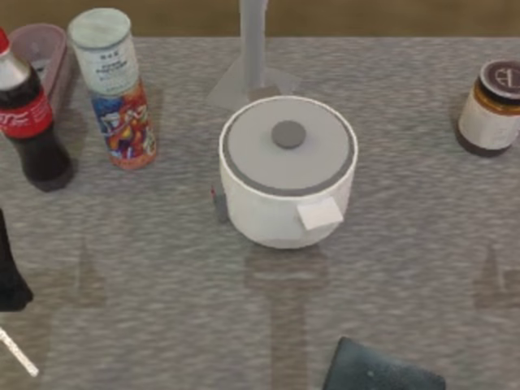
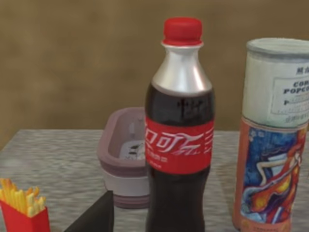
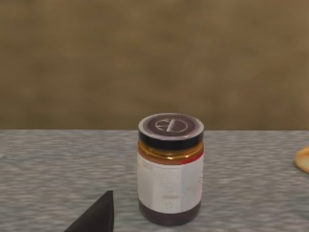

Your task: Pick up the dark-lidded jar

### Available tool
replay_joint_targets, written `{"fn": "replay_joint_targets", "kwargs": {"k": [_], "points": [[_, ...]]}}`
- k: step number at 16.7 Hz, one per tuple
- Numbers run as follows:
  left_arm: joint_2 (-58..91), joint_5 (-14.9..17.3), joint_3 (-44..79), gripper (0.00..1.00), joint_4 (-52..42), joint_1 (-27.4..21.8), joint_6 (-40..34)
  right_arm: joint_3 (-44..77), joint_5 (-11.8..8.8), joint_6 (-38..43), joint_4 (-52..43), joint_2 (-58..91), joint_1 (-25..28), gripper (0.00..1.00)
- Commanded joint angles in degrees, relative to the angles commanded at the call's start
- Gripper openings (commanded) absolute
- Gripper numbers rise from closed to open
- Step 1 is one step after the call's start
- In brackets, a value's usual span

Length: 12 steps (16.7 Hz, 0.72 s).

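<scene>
Standing upright, untouched, the dark-lidded jar [image 3: 170, 170] is cylindrical glass, round-capped; either pincer's spread I cannot tell.

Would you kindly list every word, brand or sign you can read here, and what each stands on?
"POPCO", cut off by the frame edge: canister; its other lines are too blurred to read.
White brand script on the red label: cola bottle, legible in part as "口可乐".
Pale round mark: jar lid; its label is unreadable.
</scene>
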Motion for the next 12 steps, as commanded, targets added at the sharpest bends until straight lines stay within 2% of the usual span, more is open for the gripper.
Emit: {"fn": "replay_joint_targets", "kwargs": {"k": [5,9,12], "points": [[0.0,0.0,0.0,1.0,0.0,0.0,0.0,1.8,0.2,-0.4,-3.1,3.2,-0.4,1.0],[0.0,0.0,0.0,1.0,0.0,0.0,0.0,10.9,0.7,-2.1,-13.8,15.2,-1.6,1.0],[0.0,0.0,0.0,1.0,0.0,0.0,0.0,23.2,1.0,-4.0,-24.0,28.1,-2.9,1.0]]}}
